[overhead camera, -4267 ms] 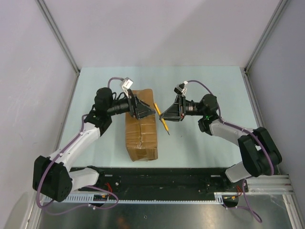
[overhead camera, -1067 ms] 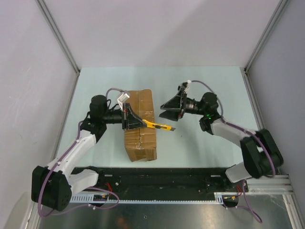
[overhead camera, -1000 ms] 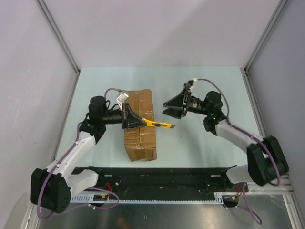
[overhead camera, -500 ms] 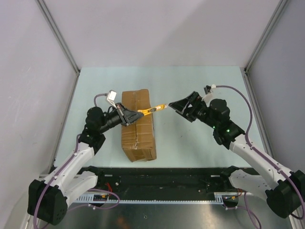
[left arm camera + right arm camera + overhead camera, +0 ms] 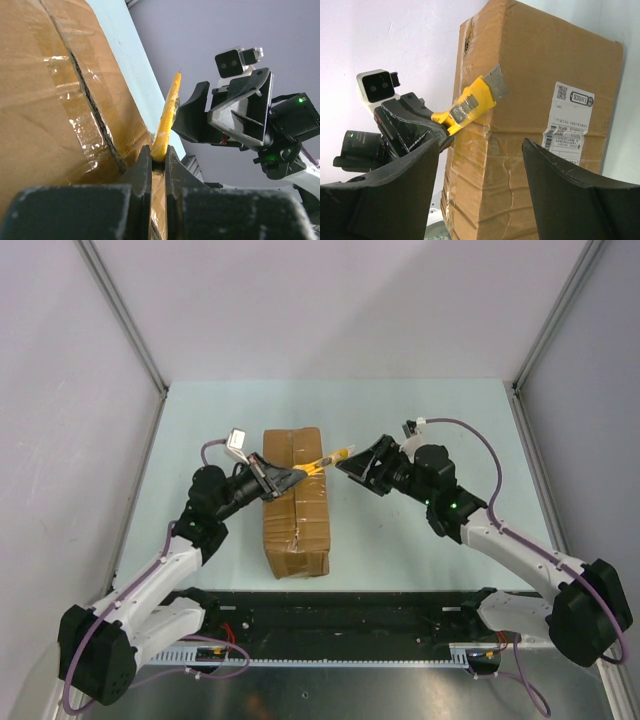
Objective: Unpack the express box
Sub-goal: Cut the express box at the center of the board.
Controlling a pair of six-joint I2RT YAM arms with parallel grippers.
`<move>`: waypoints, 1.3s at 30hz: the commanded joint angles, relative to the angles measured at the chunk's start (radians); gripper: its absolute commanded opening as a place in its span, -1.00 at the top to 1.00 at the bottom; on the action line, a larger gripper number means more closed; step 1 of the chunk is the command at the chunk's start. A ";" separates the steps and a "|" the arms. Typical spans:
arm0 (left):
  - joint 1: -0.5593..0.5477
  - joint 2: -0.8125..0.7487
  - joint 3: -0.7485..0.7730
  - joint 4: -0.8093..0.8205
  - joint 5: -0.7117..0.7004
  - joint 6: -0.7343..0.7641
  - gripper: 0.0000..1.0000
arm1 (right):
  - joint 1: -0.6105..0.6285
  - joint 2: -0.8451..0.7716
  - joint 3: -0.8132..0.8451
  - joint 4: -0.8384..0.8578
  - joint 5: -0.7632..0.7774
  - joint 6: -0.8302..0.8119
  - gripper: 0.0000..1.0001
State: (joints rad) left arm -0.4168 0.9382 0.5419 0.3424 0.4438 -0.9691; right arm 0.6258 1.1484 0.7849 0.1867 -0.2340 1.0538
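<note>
1. Top view: the express box (image 5: pixel 297 515) lies on the table (image 5: pixel 430 410), between the arms. The left gripper (image 5: pixel 288 477) pinches a yellow utility knife (image 5: pixel 324 461) over the box's right edge. The right gripper (image 5: pixel 352 472), spread and empty, sits just right of the knife's tip, so they could collide.
2. Left wrist: the knife points away from the taped seam (image 5: pixel 92 117), and the narrow pinch may let it twist.
3. Right wrist: the bare blade (image 5: pixel 496 80) shows between the wide fingers (image 5: pixel 385 200). Closing there could knock the knife loose.
</note>
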 commanded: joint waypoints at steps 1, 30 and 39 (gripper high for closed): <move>-0.008 -0.004 0.003 0.056 -0.047 -0.085 1.00 | 0.011 0.034 0.053 0.117 -0.013 0.020 -0.39; -0.028 0.036 -0.005 0.145 -0.022 -0.163 0.99 | 0.063 0.212 0.162 0.280 -0.030 -0.005 0.40; -0.045 0.030 0.006 0.155 0.027 -0.112 0.94 | 0.063 0.212 0.162 0.318 -0.010 0.011 1.00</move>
State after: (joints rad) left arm -0.4301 0.9707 0.5129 0.4980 0.4099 -1.1442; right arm 0.6704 1.3643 0.9092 0.4480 -0.2508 1.1034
